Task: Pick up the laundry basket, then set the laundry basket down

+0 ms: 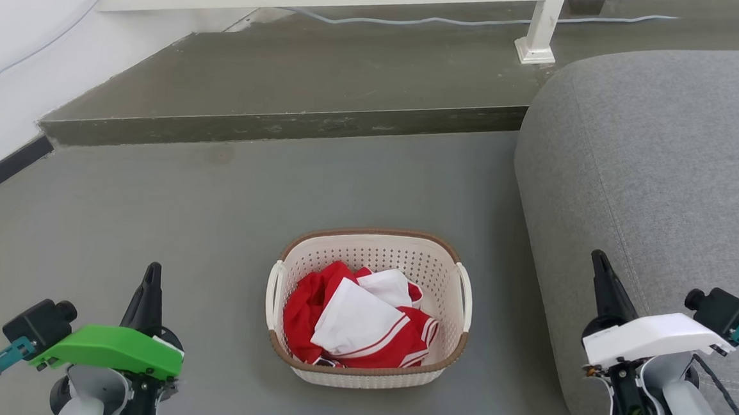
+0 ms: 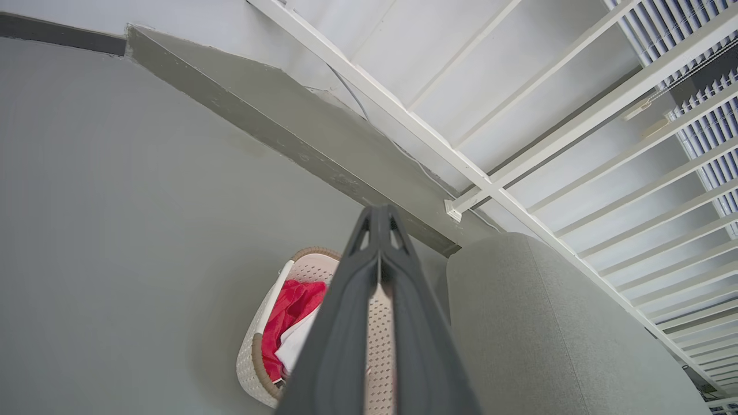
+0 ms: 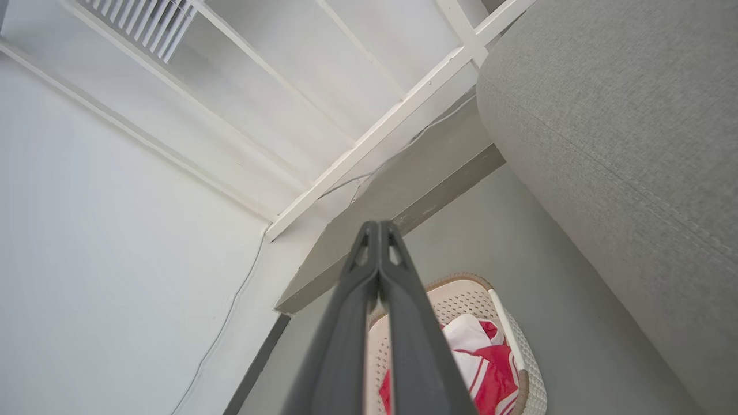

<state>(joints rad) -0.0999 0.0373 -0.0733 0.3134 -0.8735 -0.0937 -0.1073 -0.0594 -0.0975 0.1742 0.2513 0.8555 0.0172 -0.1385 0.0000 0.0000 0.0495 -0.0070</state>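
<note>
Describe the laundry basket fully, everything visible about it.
The laundry basket is a small, rounded-rectangular tub of cream perforated plastic with a brown woven-look rim and two white side handles. It stands upright on the grey floor, beside the grey sofa but apart from it, and holds crumpled red and white clothes. The left gripper and right gripper flank it, both shut, neither touching it.

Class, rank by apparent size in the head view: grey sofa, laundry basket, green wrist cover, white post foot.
1. grey sofa
2. laundry basket
3. green wrist cover, though it sits nearest the camera
4. white post foot, farthest away, so true sizes stay unsure
</note>
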